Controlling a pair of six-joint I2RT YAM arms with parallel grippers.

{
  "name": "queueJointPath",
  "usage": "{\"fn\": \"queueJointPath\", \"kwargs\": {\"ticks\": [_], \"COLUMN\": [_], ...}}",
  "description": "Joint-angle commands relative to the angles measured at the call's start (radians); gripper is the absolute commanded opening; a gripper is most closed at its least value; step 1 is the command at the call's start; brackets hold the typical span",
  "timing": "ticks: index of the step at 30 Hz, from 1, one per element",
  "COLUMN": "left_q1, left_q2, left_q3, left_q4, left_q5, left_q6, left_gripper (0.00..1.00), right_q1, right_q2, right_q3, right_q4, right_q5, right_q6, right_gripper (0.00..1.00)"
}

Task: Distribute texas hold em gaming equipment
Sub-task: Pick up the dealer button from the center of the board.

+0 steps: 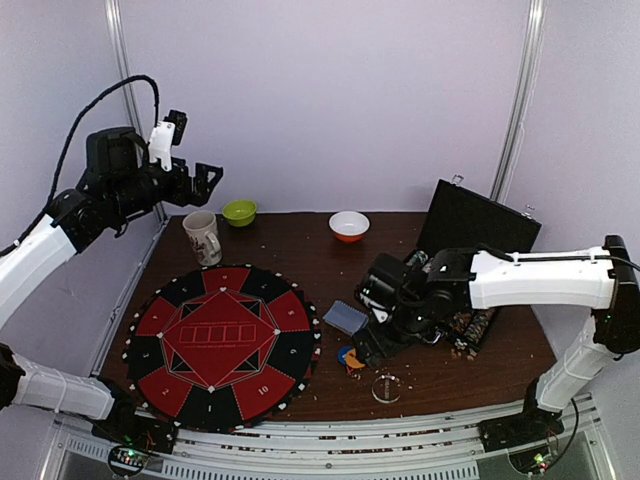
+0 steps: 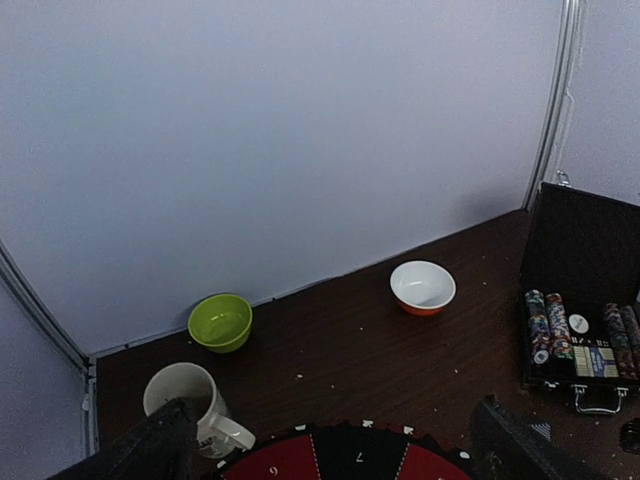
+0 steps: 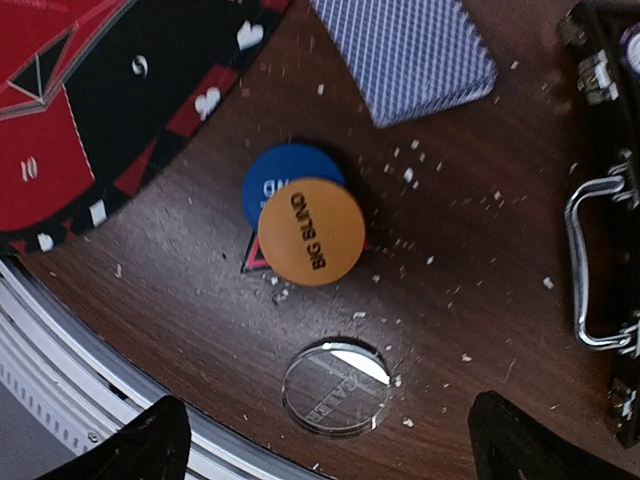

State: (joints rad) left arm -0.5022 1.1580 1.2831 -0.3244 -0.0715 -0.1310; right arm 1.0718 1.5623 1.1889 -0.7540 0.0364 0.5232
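Note:
An orange "BIG BLIND" button point(image 3: 312, 231) lies partly over a blue button point(image 3: 278, 178) and a red-black triangle marker point(image 3: 252, 263) on the brown table. A clear round disc point(image 3: 335, 389) lies just nearer the table's front edge. The blue-backed card deck point(image 3: 405, 50) sits beyond them. My right gripper point(image 3: 335, 445) hovers open over the clear disc, holding nothing. Striped poker chips point(image 2: 548, 325) stand in rows in the open black case point(image 1: 475, 225). My left gripper point(image 1: 205, 178) is raised high at the back left, open and empty.
The round red-and-black mat point(image 1: 222, 342) covers the left half of the table. A white mug point(image 1: 202, 237), a green bowl point(image 1: 239, 212) and an orange bowl point(image 1: 349, 226) stand along the back. The case's metal handle point(image 3: 590, 260) is right of my right gripper.

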Motion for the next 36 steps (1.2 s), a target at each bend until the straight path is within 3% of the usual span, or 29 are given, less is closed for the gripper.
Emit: {"fn": "queueJointPath", "kwargs": {"ticks": [1, 13, 20, 25, 30, 33, 36], "left_q1": [-0.025, -0.026, -0.026, -0.027, -0.027, -0.026, -0.026], "left_q2": [-0.009, -0.026, -0.010, -0.003, 0.000, 0.001, 0.005], "left_q3": [-0.039, -0.096, -0.084, -0.083, -0.091, -0.098, -0.112], "left_q4": [-0.078, -0.077, -0.076, -0.077, -0.077, -0.076, -0.076], "left_q5": [0.073, 0.079, 0.076, 0.079, 0.085, 0.089, 0.105], "left_q6": [-0.042, -0.057, -0.050, -0.044, -0.044, -0.046, -0.056], "left_gripper": [0.98, 0.98, 0.98, 0.98, 0.98, 0.98, 0.98], "right_q1": [0.070, 0.086, 0.101, 0.100, 0.100, 0.102, 0.113], "right_q2": [0.078, 0.146, 0.194, 0.201, 0.204, 0.192, 0.168], "right_q3": [-0.048, -0.162, -0.153, -0.157, -0.150, -0.125, -0.084], "right_q4": [-0.076, 0.006, 0.022, 0.042, 0.022, 0.002, -0.017], "right_q5": [-0.036, -0.125, -0.101, -0.090, -0.075, -0.063, -0.029], "right_q6": [0.097, 0.127, 0.127, 0.125, 0.117, 0.103, 0.068], "right_gripper": [1.00, 1.00, 0.93, 0.79, 0.57, 0.48, 0.47]}}
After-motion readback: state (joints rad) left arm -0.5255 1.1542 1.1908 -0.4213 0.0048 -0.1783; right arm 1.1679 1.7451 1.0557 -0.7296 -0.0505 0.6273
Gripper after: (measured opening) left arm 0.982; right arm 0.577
